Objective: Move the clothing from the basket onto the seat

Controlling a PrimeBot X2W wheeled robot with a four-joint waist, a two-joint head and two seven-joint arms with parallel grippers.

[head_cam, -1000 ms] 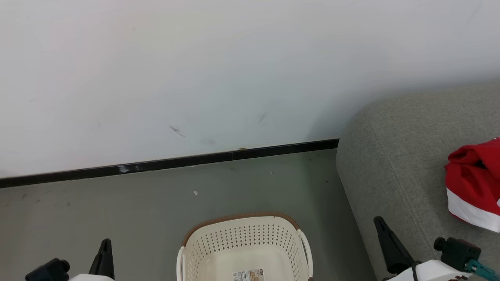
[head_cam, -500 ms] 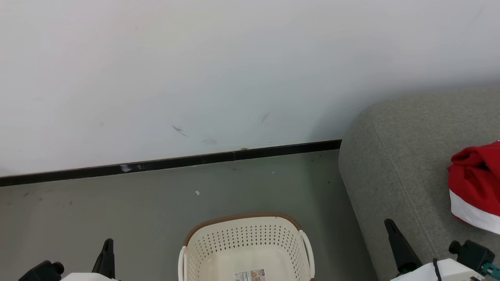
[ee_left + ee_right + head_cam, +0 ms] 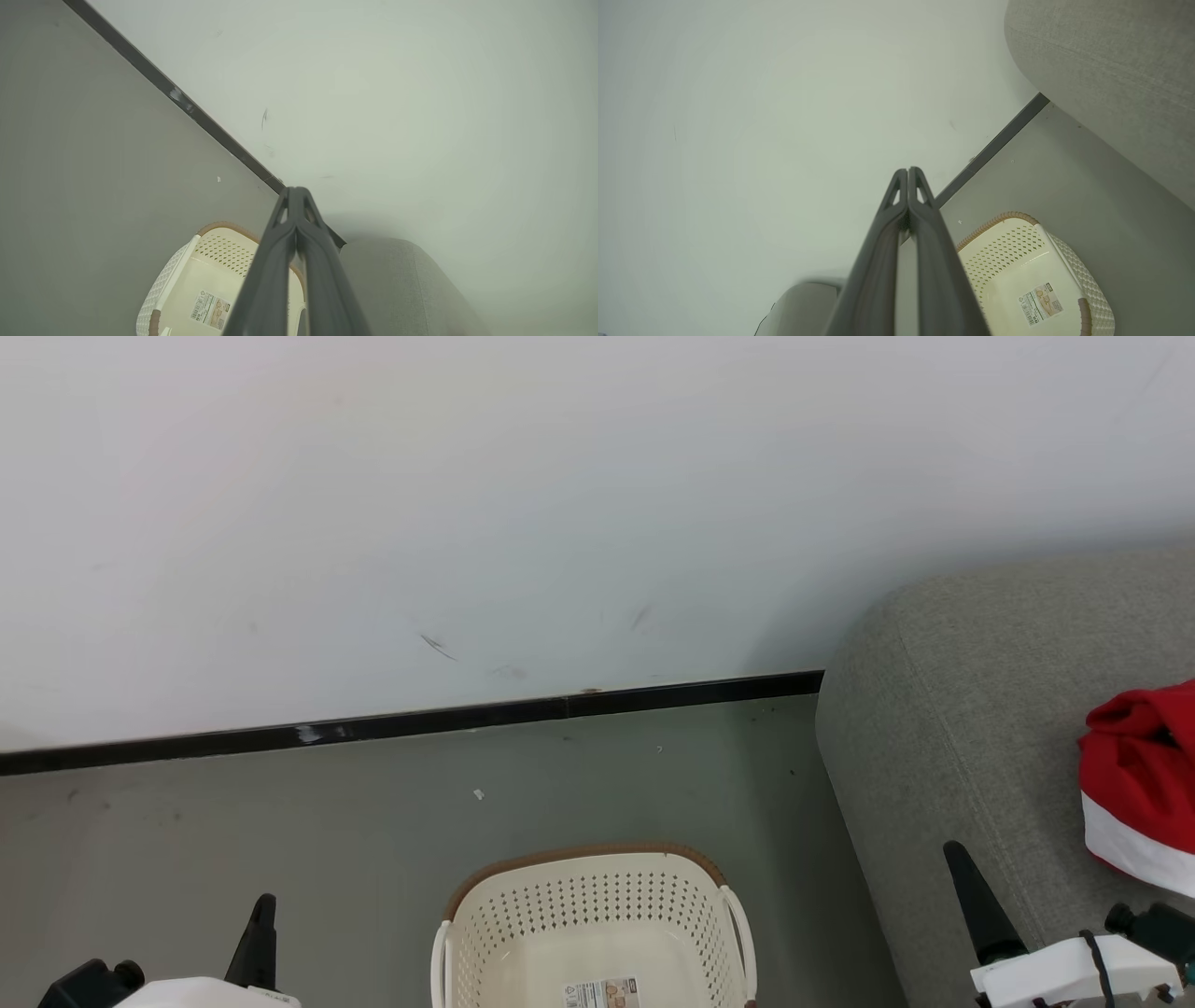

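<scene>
The seat [image 3: 971,709] fills three o'clock; the basket [image 3: 588,905] at six o'clock shows a bare bottom; red clothing [image 3: 1139,775] lies on the seat. Both the left gripper [image 3: 264,907] and right gripper [image 3: 957,861] are pressed together, empty: check the basket's hidden near part first.

The head camera looks forward and down from high up at the floor [image 3: 280,821], where its far edge meets a white wall [image 3: 560,504]. The basket [image 3: 597,905] is cut by the frame's bottom edge and the seat [image 3: 962,709] lies at the right. The left wrist camera looks along the left tool [image 3: 294,192] toward the wall, rolled so the black baseboard [image 3: 210,126] runs diagonally. The right wrist camera looks along the right tool [image 3: 908,171], rolled the opposite way. All three views share the basket, baseboard, wall and the seat's rounded corner.
</scene>
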